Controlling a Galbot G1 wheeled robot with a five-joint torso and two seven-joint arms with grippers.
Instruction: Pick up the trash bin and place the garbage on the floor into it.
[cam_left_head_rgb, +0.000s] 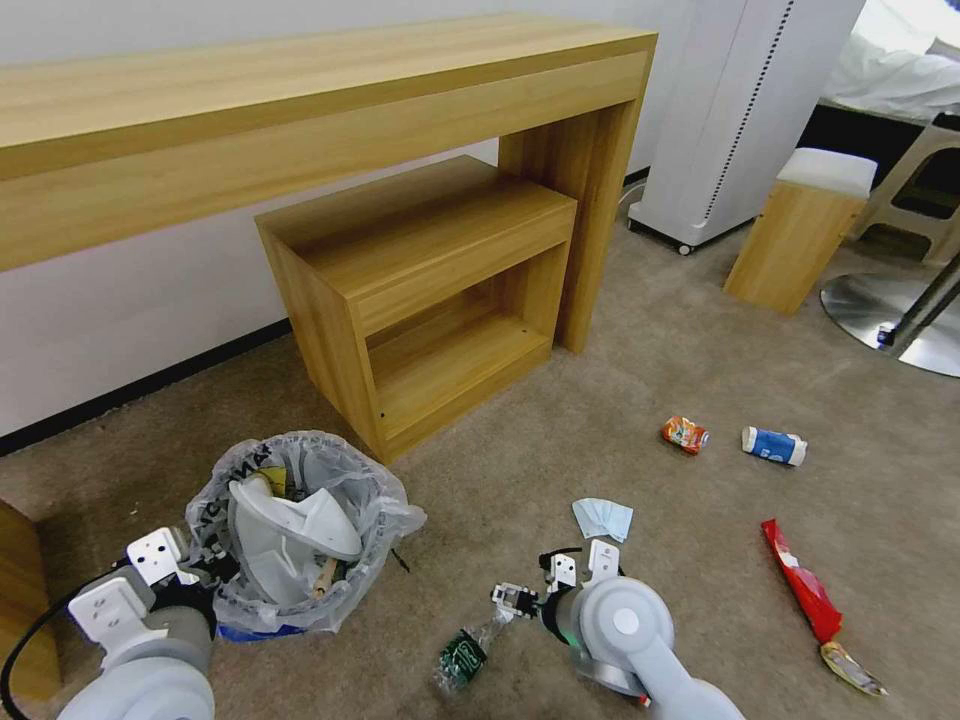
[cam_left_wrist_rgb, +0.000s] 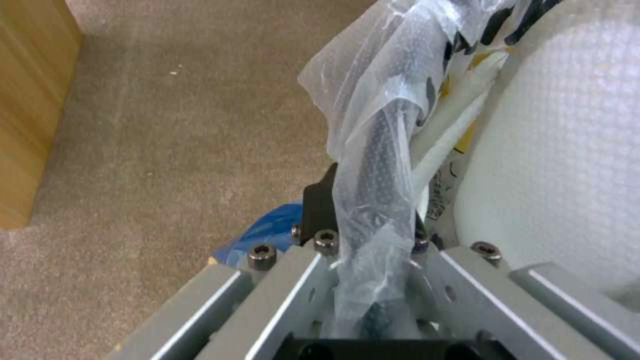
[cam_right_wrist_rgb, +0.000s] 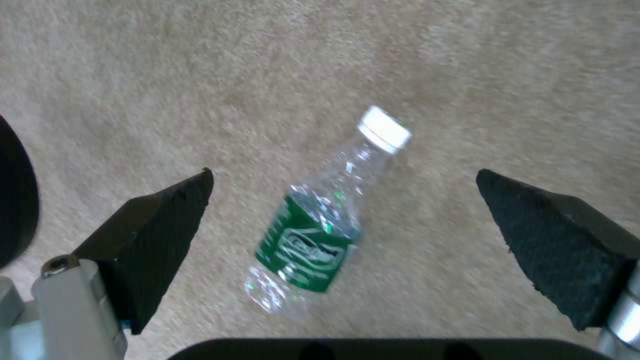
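— Left claw clamped on the rim of the trash bin, over the floor by the low wooden cabinet. White slipper inside.

— Right claw spread wide above a crushed plastic bottle, apart from it. Farther along the carpet: pale-blue tissue, orange can, blue-white cup, red wrapper.

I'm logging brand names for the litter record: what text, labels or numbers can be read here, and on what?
None can be read.
Bin bag: black letters, crumpled, illegible.
Bottle: green label, white logo blurred.
Orange can: print too small.
Blue-white cup: print too small.
Red wrapper: no legible text.
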